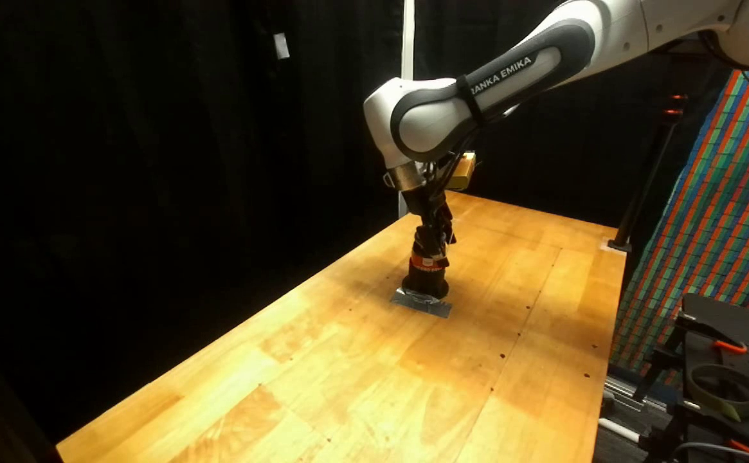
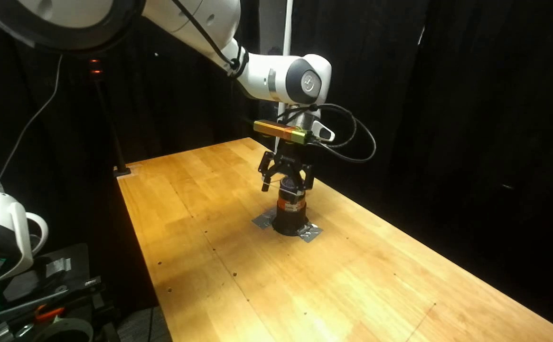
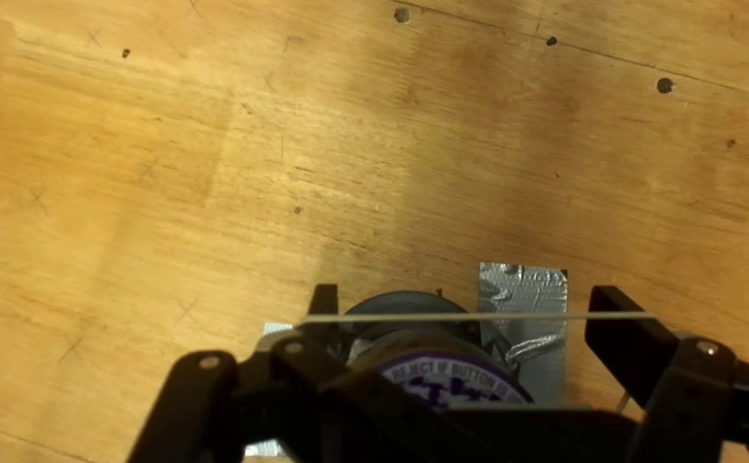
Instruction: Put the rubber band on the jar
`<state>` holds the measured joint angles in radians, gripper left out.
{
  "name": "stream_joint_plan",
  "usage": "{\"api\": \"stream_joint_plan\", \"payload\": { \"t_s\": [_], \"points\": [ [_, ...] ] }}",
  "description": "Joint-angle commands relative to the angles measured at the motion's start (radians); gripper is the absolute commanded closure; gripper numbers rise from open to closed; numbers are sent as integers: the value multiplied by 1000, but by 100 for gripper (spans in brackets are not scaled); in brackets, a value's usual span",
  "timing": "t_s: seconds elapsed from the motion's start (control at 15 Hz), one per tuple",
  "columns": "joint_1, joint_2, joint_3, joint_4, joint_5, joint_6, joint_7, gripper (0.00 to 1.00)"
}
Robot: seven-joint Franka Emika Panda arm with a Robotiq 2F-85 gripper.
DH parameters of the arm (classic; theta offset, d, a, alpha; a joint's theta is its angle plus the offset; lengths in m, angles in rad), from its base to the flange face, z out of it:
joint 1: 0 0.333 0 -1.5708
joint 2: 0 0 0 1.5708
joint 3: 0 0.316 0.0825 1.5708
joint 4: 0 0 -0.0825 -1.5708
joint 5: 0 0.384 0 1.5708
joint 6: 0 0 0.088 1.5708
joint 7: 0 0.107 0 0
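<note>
Stretching between two black fingers (image 3: pixel 625 352), one thin, pale rubber band (image 3: pixel 477 316) makes a tight line in the wrist view. The hand (image 2: pixel 283 189) has these fingers spread far apart and has hold of just the band. One small round jar (image 2: pixel 290 203) stands upright below the hand, and an orange label (image 1: pixel 425 262) shows on its side in both exterior views. Its flat round lid (image 3: pixel 451 382) has a purple edge and small printed words; the hand hides part of it. In an exterior view, the band crosses in front of the jar near its top, but I cannot tell if it touches.

Under the jar is one round black stand (image 2: pixel 289 222), wider at the bottom. Two strips of crinkly silver tape (image 3: pixel 532 305) run from its foot to the wooden desk (image 2: pixel 376 275). The desk is smooth, with light and dark patches, and three small holes (image 3: pixel 665 85) show near a thin seam (image 3: pixel 721 84). One smooth white and grey arm (image 1: pixel 512 83) reaches over the desk. One long yellow box (image 2: pixel 281 130) sits above the hand.
</note>
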<state>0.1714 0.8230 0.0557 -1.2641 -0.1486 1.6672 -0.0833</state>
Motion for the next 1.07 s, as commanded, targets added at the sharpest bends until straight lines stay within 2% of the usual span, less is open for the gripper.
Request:
{"api": "stream_joint_plan", "payload": {
  "t_s": [0.0,0.47,0.53,0.6,0.67,1.0],
  "points": [
    [-12,-74,0,-135,-13,98,3,0],
    [-47,-247,-4,-453,-9,386,11,0],
    [-54,-271,-4,-497,-5,433,11,25],
    [-61,-295,-4,-542,-2,487,12,27],
    [-66,-317,-4,-580,1,536,16,33],
    [-91,-412,-4,-783,15,827,19,73]
  ]
}}
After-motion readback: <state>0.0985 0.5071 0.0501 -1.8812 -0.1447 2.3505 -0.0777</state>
